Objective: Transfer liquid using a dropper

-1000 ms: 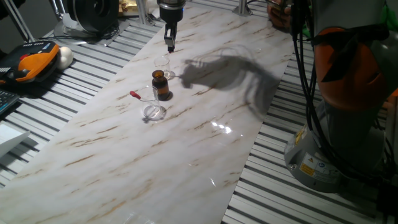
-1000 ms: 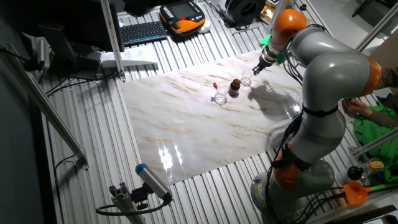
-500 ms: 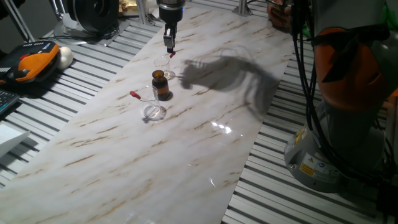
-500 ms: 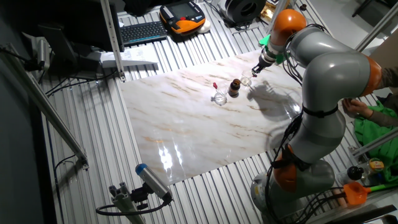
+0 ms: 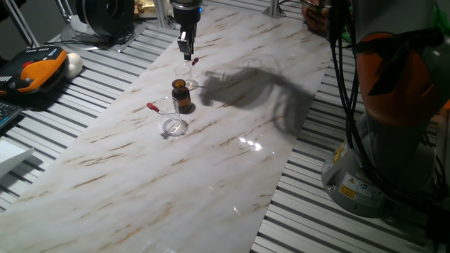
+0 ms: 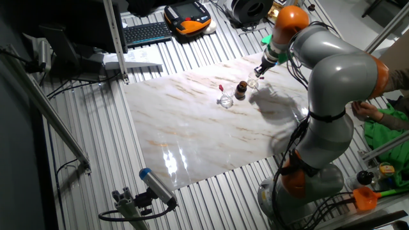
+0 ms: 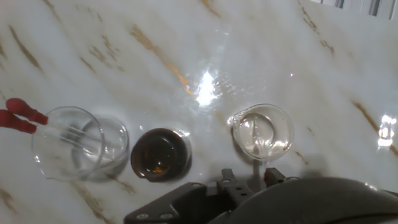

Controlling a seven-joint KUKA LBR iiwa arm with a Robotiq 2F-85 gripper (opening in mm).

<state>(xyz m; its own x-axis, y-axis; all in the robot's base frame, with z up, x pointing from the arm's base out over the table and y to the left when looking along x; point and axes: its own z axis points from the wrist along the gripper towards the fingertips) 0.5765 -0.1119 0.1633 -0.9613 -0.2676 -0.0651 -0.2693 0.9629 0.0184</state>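
A dropper with a small red bulb [image 5: 195, 61] leans in a small clear beaker [image 5: 184, 72]; its glass stem [image 7: 257, 138] shows inside that beaker [image 7: 281, 127] in the hand view. My gripper [image 5: 185, 52] hangs just above and left of the bulb, fingers apart, holding nothing; it also shows in the other fixed view [image 6: 259, 70]. The amber bottle [image 5: 182, 95] stands open just in front [image 7: 160, 154]. A twin dropper with a red bulb [image 5: 150, 107] rests in a wider beaker [image 5: 173, 126], and it is at the left in the hand view [image 7: 18, 116].
The glassware stands in a row on a white marble sheet [image 5: 211, 176] laid over a slatted metal table. An orange pendant [image 5: 36, 72] and a keyboard [image 6: 146, 32] lie off the sheet. The arm's base [image 5: 380, 154] stands at the right.
My gripper has moved up and to the left, off the small beaker. The red bulb, hidden in the fingers a second ago, now stands free in the beaker.
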